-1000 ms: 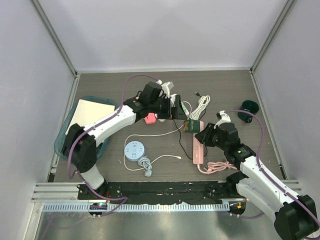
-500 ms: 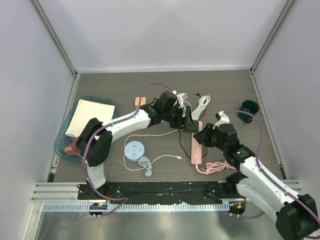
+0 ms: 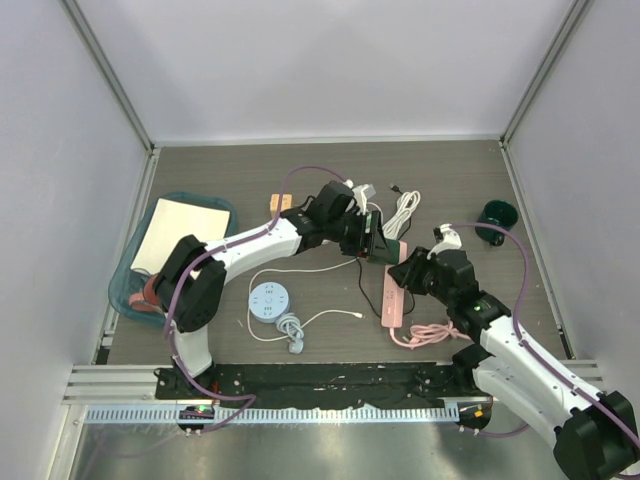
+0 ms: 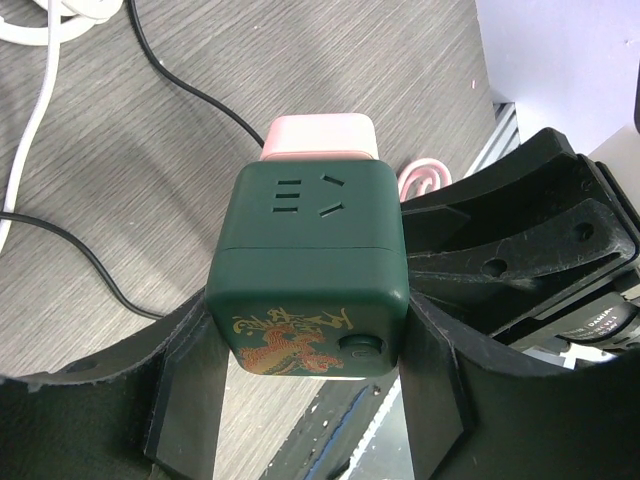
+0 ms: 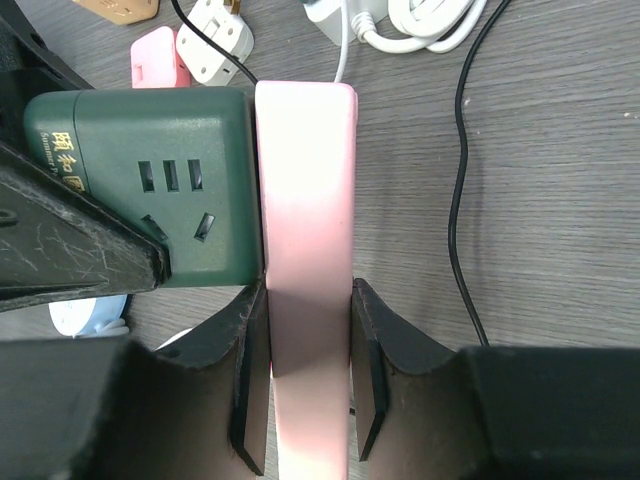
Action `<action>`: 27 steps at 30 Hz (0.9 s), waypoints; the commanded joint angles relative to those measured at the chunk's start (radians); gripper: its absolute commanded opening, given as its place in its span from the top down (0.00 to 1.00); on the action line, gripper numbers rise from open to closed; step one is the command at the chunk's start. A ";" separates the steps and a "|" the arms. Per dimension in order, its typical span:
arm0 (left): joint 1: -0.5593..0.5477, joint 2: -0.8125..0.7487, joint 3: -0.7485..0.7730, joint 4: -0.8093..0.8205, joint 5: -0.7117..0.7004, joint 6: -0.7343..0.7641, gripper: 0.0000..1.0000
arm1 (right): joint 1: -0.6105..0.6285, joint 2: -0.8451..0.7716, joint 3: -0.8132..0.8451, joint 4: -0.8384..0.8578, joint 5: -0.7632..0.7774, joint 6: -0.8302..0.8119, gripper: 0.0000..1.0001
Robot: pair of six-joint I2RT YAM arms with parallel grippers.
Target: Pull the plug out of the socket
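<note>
Gripping green cube plug [image 4: 305, 260] with left gripper [image 4: 307, 395], fingers on both flanks. Pinning pink socket strip [image 5: 305, 190] across its width with right gripper [image 5: 308, 375]; long axis straight out from fingers. Plug seated against strip's face, ahead-left of right fingertips. Pull likely square to strip.

The left gripper [image 3: 377, 246] has swung from left of the pink power strip [image 3: 394, 306] onto its far end, its fingers [image 4: 186, 400] now clamped either side of the green cube plug [image 4: 305, 270] seated there.

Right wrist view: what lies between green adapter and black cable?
Right wrist view: the pink power strip, touching the green adapter, then bare table before the black cable.
</note>
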 commanded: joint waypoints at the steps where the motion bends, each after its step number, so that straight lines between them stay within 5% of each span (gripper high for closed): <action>1: 0.006 -0.041 0.009 0.052 0.061 -0.004 1.00 | 0.000 -0.020 0.001 0.009 0.116 0.036 0.99; 27: 0.076 -0.101 -0.051 0.031 0.093 -0.002 1.00 | -0.017 0.035 0.012 -0.111 0.275 0.058 0.99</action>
